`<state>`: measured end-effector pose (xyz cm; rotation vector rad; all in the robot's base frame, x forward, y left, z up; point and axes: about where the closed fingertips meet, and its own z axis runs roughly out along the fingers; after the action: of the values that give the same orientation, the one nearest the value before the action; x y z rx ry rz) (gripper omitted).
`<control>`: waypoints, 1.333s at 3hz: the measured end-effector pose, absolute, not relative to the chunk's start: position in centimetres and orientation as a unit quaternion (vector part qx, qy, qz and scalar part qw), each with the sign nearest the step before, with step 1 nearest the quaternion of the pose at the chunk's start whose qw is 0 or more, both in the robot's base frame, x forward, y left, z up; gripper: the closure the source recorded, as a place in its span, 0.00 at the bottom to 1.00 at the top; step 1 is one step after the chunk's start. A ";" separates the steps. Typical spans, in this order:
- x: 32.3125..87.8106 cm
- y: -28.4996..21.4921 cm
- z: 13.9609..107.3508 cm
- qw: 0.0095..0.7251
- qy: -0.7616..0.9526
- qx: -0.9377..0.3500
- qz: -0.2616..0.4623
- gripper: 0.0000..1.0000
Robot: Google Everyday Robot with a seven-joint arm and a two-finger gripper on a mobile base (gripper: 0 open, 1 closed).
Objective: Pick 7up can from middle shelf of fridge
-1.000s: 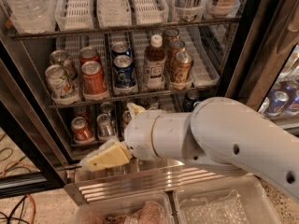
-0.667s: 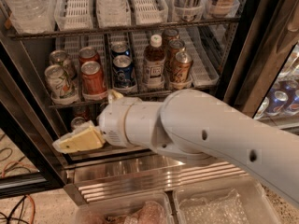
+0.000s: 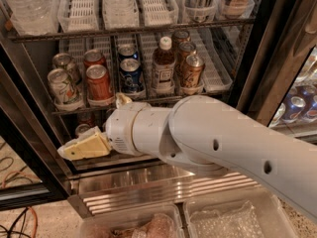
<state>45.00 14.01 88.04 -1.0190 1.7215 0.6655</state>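
Note:
The fridge (image 3: 250, 78) stands open in front of me. Its middle shelf (image 3: 208, 90) holds drinks in clear lane trays. The 7up can (image 3: 63, 87), pale with green print and a silver top, stands at the front of the leftmost lane, with a similar can (image 3: 63, 62) behind it. To its right are a red can (image 3: 99, 85), a blue can (image 3: 130, 75), a bottle (image 3: 163, 66) and brown cans (image 3: 191, 72). My gripper (image 3: 83, 146), cream-coloured, is below the middle shelf's front edge, under the 7up can and apart from it. My white arm (image 3: 208, 138) hides much of the lower shelf.
The upper shelf (image 3: 148, 29) holds water bottles, bare lane trays and cans. A can (image 3: 82, 129) shows on the lower shelf. The ribbed steel grille (image 3: 148, 185) and two clear bins (image 3: 233, 219) are below. A dark door frame (image 3: 29, 148) is on the left, and a glass door with cans (image 3: 297, 108) on the right.
My gripper and arm have swung left and slightly up, from below the blue can's lane to below the 7up can's lane. The cans have not moved.

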 end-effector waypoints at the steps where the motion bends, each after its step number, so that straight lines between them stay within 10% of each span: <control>1: 45.9 16.3 87.6 0.505 0.702 -0.413 0.286 0.00; 4: 46.1 25.3 81.0 0.515 0.708 -0.381 0.298 0.00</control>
<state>46.13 25.33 81.00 -0.9161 1.7011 0.7163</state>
